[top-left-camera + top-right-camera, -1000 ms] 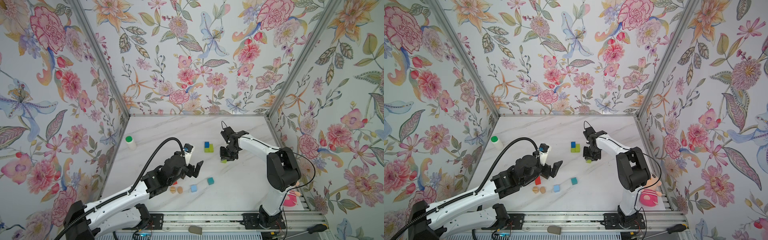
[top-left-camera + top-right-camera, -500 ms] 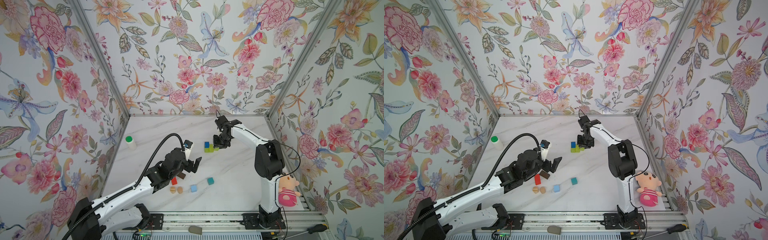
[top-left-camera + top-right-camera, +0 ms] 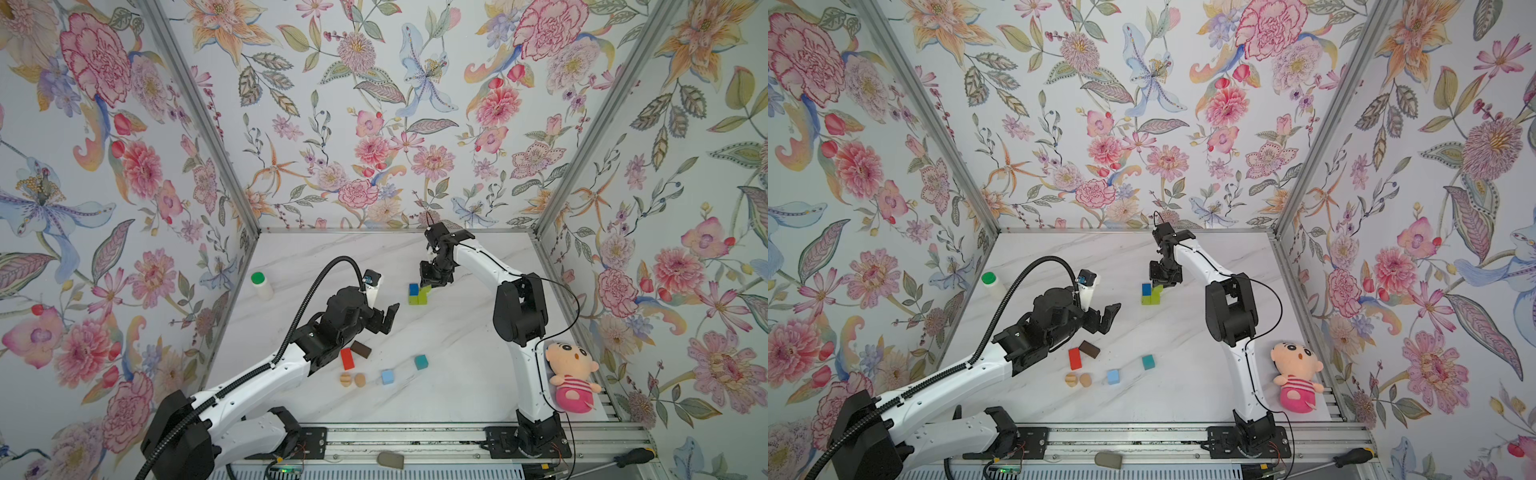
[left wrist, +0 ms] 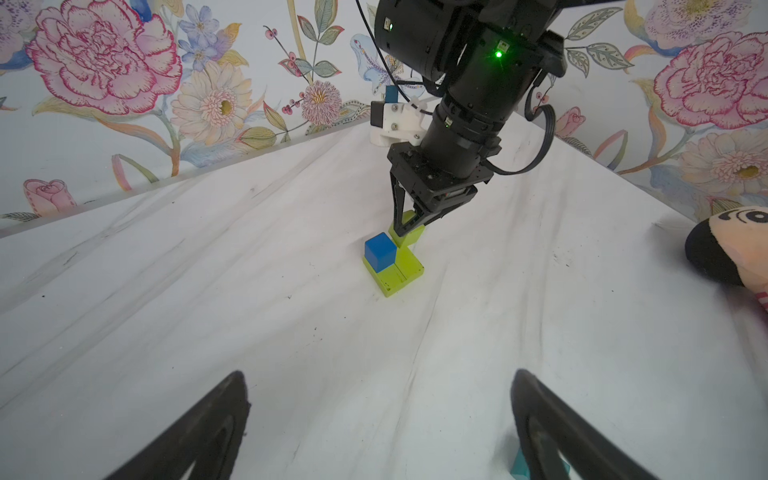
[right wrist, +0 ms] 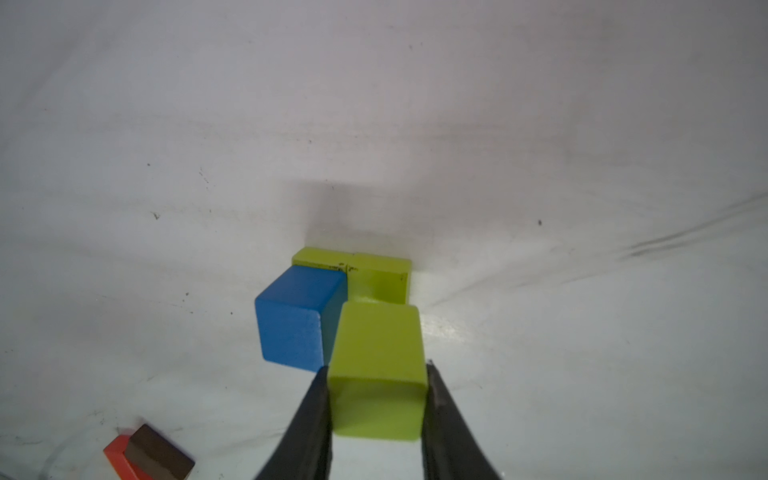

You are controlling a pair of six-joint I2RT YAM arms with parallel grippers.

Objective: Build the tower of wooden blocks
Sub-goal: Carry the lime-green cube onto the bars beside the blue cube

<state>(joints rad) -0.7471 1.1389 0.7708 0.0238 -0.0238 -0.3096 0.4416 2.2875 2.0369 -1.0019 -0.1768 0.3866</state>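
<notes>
The right claw [image 5: 377, 370] is clamped on a lime-green cube [image 5: 376, 345], with a finger on each of two opposite faces. It holds the cube just beside the blue cube [image 5: 293, 318].

The blue cube sits on one of two lime-green base blocks [image 4: 399, 272] that lie side by side on the counter [image 3: 457, 353]. The base block not under the blue cube has a bare top, and the coming move turns on that spot. In the right wrist view the held cube hangs nearer the camera than the bare top, about level with the blue cube. Whether its underside already touches the base cannot be told.

The cube has no long axis to line up. The claw does close along the same line as the base row, so one finger stands on the blue cube's side. That finger would probably have to slip down beside the blue cube without nudging it.

The right arm is plainly the nearer one. The left claw [image 4: 379, 374] hangs spread wide and empty above the counter, well apart from the blue cube.

The loose pieces also lie well apart from the blue cube, on its side toward the arm bases:
- red oblong [image 3: 347, 358]
- dark-brown oblong [image 3: 360, 349]
- teal cube [image 3: 421, 362]
- light-blue cube [image 3: 387, 376]
- two tan pieces [image 3: 352, 379]
</notes>
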